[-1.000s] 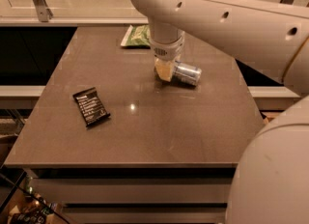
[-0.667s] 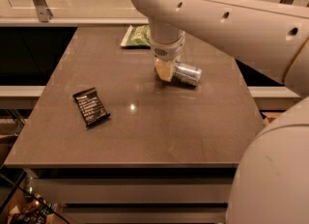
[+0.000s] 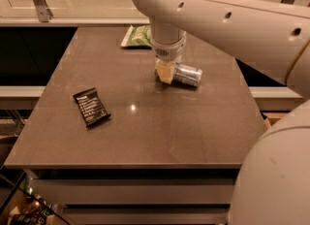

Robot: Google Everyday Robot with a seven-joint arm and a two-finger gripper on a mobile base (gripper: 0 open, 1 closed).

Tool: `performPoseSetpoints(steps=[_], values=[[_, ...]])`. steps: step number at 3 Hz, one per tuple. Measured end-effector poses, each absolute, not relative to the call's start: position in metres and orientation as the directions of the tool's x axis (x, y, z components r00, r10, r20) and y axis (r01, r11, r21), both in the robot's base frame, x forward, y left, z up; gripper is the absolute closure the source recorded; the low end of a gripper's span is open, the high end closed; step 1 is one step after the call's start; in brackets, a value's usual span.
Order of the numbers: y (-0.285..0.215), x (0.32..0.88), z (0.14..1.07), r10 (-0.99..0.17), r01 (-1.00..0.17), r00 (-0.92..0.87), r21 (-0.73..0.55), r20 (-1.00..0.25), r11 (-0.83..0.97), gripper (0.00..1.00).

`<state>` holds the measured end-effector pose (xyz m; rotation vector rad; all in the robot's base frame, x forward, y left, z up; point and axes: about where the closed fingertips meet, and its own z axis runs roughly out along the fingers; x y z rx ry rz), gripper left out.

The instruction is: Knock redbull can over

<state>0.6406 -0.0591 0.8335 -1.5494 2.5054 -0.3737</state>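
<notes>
Fingers (image 3: 162,69) of the gripper (image 3: 164,77) are open, empty, touching the redbull can (image 3: 189,75) lying toppled above frame centre; nothing has moved since, so the task seems done.

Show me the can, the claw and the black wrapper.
can (image 3: 188,75): camera view, on its silver side as it lies flat.
claw (image 3: 164,72): camera view, on its pale tip, at one end of the can.
black wrapper (image 3: 91,107): camera view, middle of its printed face.
</notes>
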Motion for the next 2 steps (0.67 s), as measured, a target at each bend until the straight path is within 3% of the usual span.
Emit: performPoseSetpoints(steps=[1,2], values=[[-0.0599,0.6402,0.8337,-0.895,-0.852,-0.445,-0.301,-0.015,0.429,0.00],[-0.0599,0.6402,0.8337,-0.895,-0.852,-0.445,-0.301,-0.015,0.429,0.00]])
